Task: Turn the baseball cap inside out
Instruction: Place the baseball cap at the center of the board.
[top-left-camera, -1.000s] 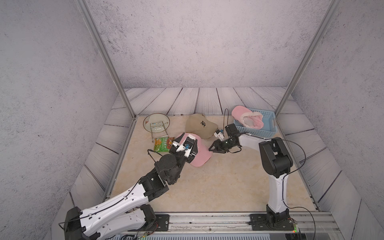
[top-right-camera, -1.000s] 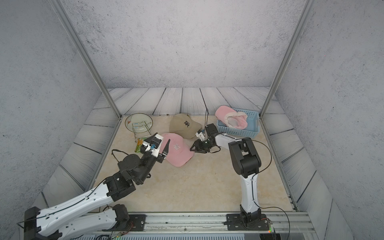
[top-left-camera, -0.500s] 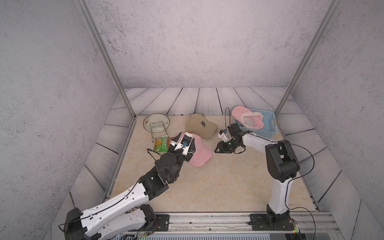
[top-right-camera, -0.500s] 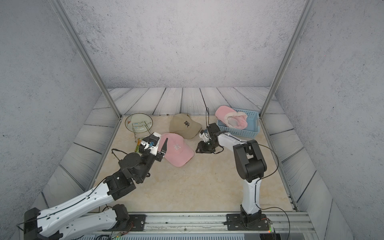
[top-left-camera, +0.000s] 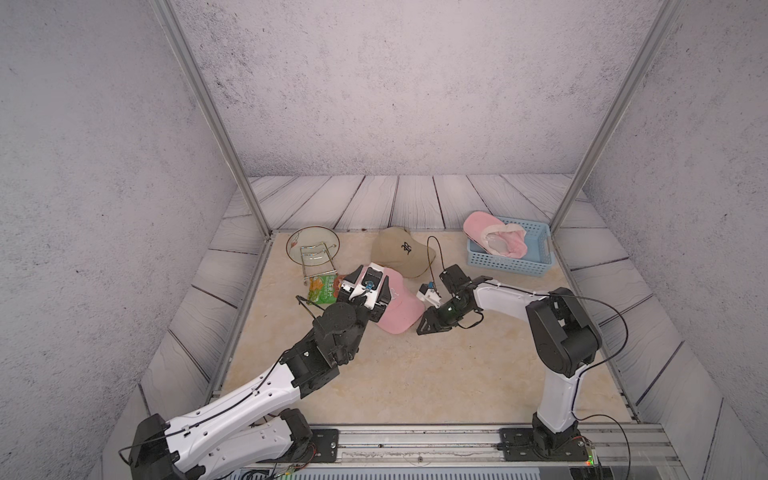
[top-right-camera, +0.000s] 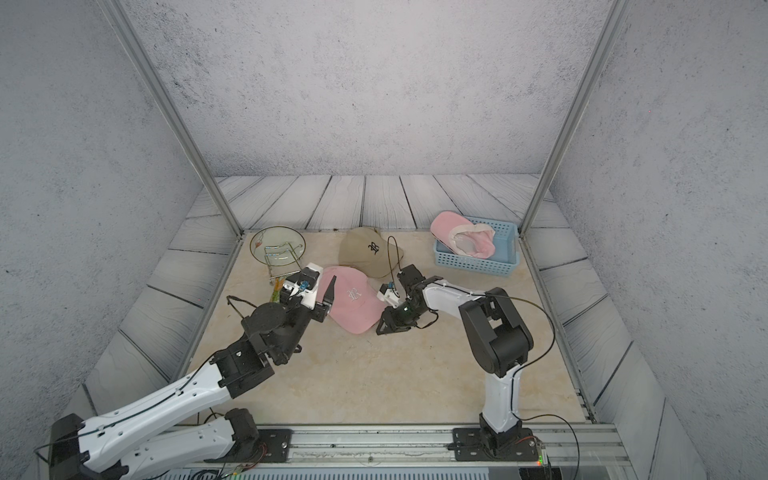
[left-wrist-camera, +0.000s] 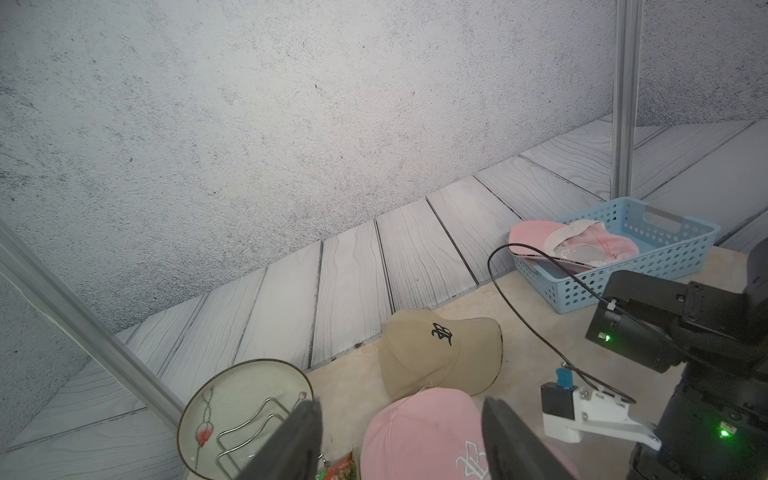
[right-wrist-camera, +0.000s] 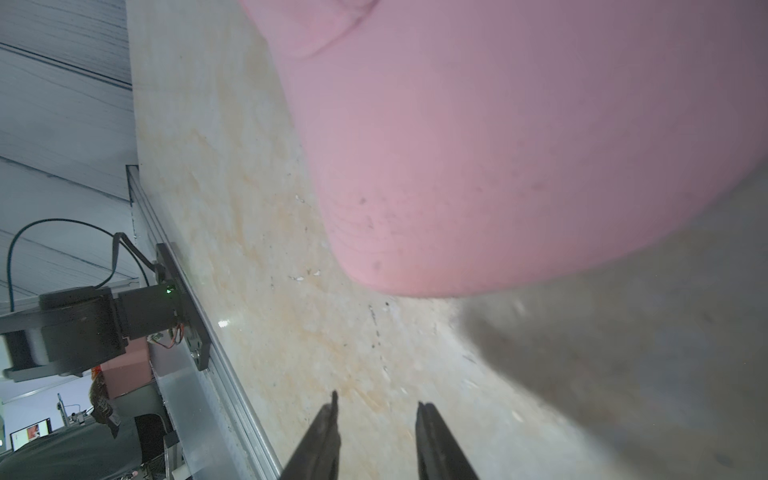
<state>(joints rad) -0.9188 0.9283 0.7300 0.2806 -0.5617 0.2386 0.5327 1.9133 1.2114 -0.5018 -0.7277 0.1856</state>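
- A pink baseball cap (top-left-camera: 401, 309) lies crown-up and right side out near the middle of the beige worktop (top-left-camera: 415, 382). It has a white embroidered monogram on the front panel, and the brim points toward the near rail (top-left-camera: 415, 432). Small dark specks dot the brim in the right wrist view.
- The left arm reaches in high from the near left corner. Its pincer (left-wrist-camera: 401, 415) is part open, held level high above the worktop, and it grips nothing.
- The right arm rises from its base at the near right, bends at the elbow and stretches leftward with the wrist close to the worktop. Its pincer (right-wrist-camera: 378, 436) sits just beside the brim's edge, jaws partly apart, with only worktop between them.
- Along the far side stand a glass plate (top-left-camera: 311, 245) on a wire stand, a green snack packet (top-left-camera: 322, 293) just beside the pink cap, and a tan cap (top-left-camera: 401, 253) just behind the pink one.
- A blue basket (top-left-camera: 536, 268) in the far right corner holds a second pink cap (top-left-camera: 494, 239).
- Metal posts (top-left-camera: 214, 124) mark the far corners, and open worktop runs from the brim to the near rail.
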